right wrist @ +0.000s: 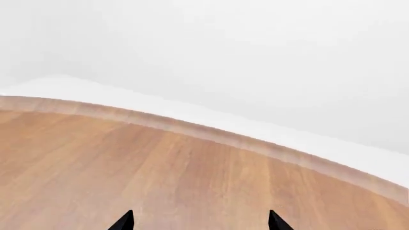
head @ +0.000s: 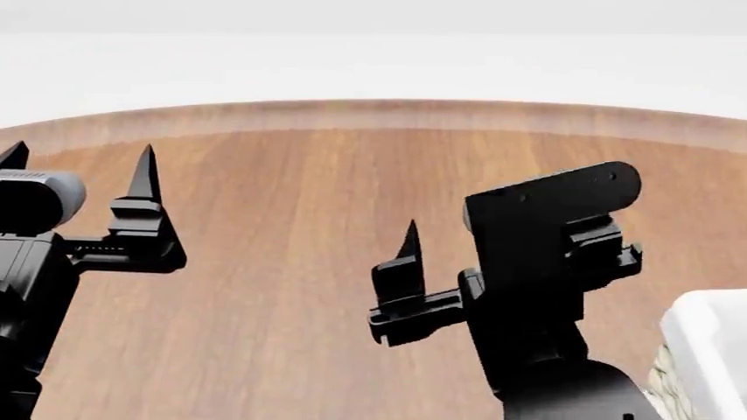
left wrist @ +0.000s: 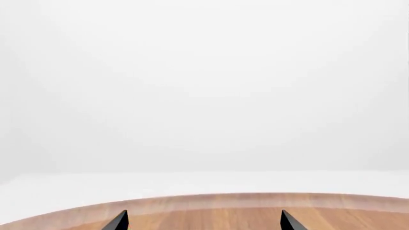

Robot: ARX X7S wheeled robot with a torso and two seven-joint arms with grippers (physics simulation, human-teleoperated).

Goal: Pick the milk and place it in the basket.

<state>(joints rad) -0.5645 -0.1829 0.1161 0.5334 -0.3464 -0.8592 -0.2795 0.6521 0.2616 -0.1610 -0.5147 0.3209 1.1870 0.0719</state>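
- Over the left part of the wooden desk (head: 292, 254), in the head view: left gripper (head: 80, 179), raised above the surface, black fingertips (head: 146, 171) pointing toward the far edge, spread wide with nothing between them.
- Nearer the middle and right of the desk: right gripper (head: 467, 254), also raised; only one pointed fingertip (head: 408, 241) visible there, the other hidden behind the black wrist block.
- In the left wrist view: two dark tips (left wrist: 119, 221) set well apart at the frame's base (left gripper (left wrist: 204, 223)), bare wood between them, the curved far edge of the desk (left wrist: 211, 203) just beyond, plain white background past it.
- In the right wrist view: likewise two dark tips (right wrist: 124, 223) well apart (right gripper (right wrist: 201, 223)), held wide and gripping nothing, above the desk (right wrist: 128, 163), its rounded far edge running slantwise across.
- At the near right corner of the desk, cut off by the head view's edge: the basket (head: 706, 350), only a piece of its white liner and a sliver of woven cream wall showing, close beside the right arm's base.
- Milk: not visible in any view; position impossible to tell.
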